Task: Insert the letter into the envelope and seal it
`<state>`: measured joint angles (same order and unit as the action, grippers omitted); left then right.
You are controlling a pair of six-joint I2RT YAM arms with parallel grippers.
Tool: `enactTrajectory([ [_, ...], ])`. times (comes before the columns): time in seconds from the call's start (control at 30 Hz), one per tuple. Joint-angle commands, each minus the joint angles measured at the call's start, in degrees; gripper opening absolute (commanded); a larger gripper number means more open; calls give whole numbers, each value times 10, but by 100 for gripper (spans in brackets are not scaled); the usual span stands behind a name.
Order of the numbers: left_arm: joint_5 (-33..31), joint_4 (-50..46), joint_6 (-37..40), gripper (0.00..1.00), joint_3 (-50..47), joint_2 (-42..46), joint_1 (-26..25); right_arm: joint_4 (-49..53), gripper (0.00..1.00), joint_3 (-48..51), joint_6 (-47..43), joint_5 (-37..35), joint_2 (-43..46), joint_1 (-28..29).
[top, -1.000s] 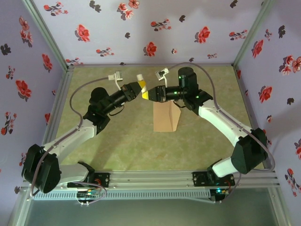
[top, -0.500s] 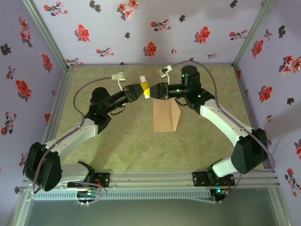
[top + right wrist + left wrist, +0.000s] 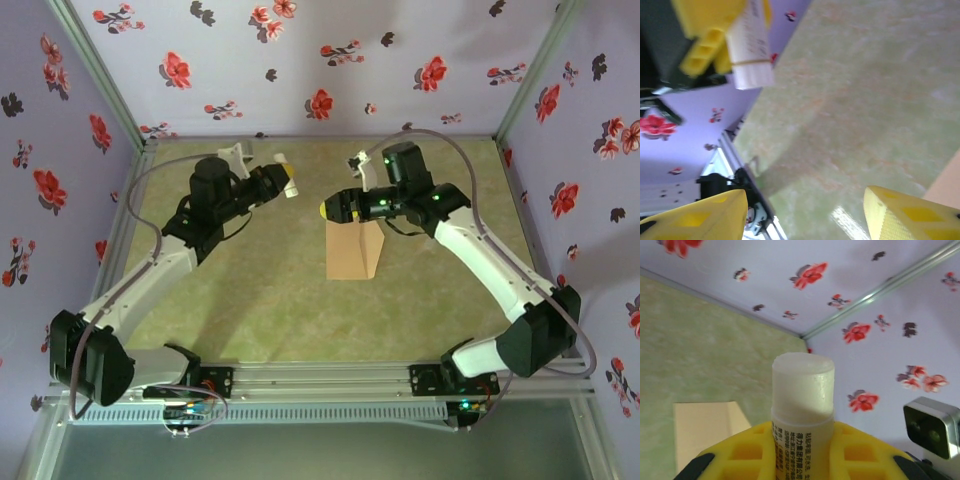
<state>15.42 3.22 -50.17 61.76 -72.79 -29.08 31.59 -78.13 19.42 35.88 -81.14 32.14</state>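
White glue stick [image 3: 802, 390] upright in centre, black print on lower body, top end pale and flat. Left gripper [image 3: 802, 452] clamped on it; yellow fingers [image 3: 735, 452] press both sides. Tan envelope [image 3: 705, 427] flat on green table [image 3: 700, 340], lower left, partly behind fingers. Purple flowered wall [image 3: 880, 320] behind, metal frame bar [image 3: 875, 292] across it. Silver block with dark lens [image 3: 932, 425] at right edge.

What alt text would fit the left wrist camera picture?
A white cylindrical stick with a printed label stands upright, gripped in the yellow left end effector at the bottom centre. Behind it, a tan kraft paper envelope lies on the mottled green table, with lilac flower-patterned walls beyond.
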Motion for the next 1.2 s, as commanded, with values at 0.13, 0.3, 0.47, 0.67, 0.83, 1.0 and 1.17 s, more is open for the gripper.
enactTrajectory([
  [0.13,-90,-100,38,0,9,10,-26,41,60,-79,-39,-167,-69,88],
  [0.3,-89,-92,28,0,0,16,-26,11,59,-102,-31,-180,-104,115],
  [0.47,-80,-79,16,0,-8,19,-26,-31,56,-101,-15,-169,-117,120],
  [0.67,-71,-58,-3,0,-21,18,-26,-60,56,-101,-8,-160,-126,122],
  [0.83,-62,-44,-17,0,-26,19,-25,-66,55,-106,-4,-148,-138,122],
  [1.0,-55,-32,-27,0,-28,19,-26,-69,54,-104,-3,-142,-144,121],
  [1.17,-49,-27,-31,0,-29,13,-26,-79,52,-98,-8,-144,-140,121],
])
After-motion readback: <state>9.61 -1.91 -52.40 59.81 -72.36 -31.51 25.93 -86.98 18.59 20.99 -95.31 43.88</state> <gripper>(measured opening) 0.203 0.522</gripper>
